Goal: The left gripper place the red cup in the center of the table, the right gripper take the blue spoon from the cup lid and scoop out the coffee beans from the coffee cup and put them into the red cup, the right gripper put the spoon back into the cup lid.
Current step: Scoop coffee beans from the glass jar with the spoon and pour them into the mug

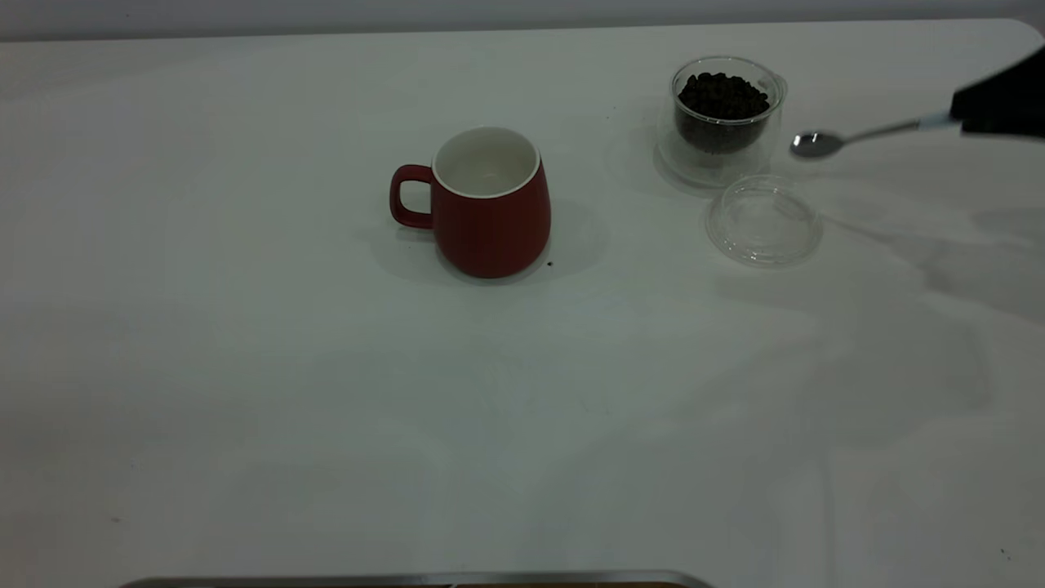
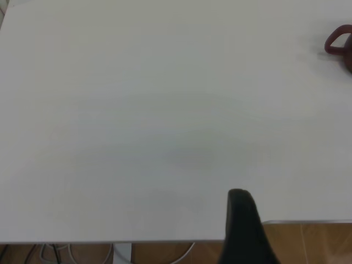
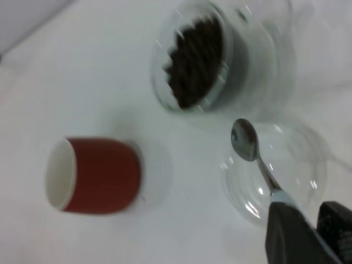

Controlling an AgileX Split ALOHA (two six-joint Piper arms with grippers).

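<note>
The right pincer [image 1: 959, 121] grips the blue spoon [image 1: 849, 137] by its handle, bowl empty, just beside the coffee cup [image 1: 722, 118] near the counter's [image 1: 245, 367] far right corner. Tilt the bowl down into the coffee beans [image 1: 723, 96], then level it before lifting. The red cup [image 1: 488, 204] stands mid-counter. Left pincer [image 2: 242, 220]: open and empty.

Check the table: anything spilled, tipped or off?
One small dark speck, perhaps a stray bean, lies on the table beside the red cup's base. Otherwise nothing stands out: the coffee cup is upright and the cup lid lies flat. The right gripper holds the blue spoon beside the coffee cup.
</note>
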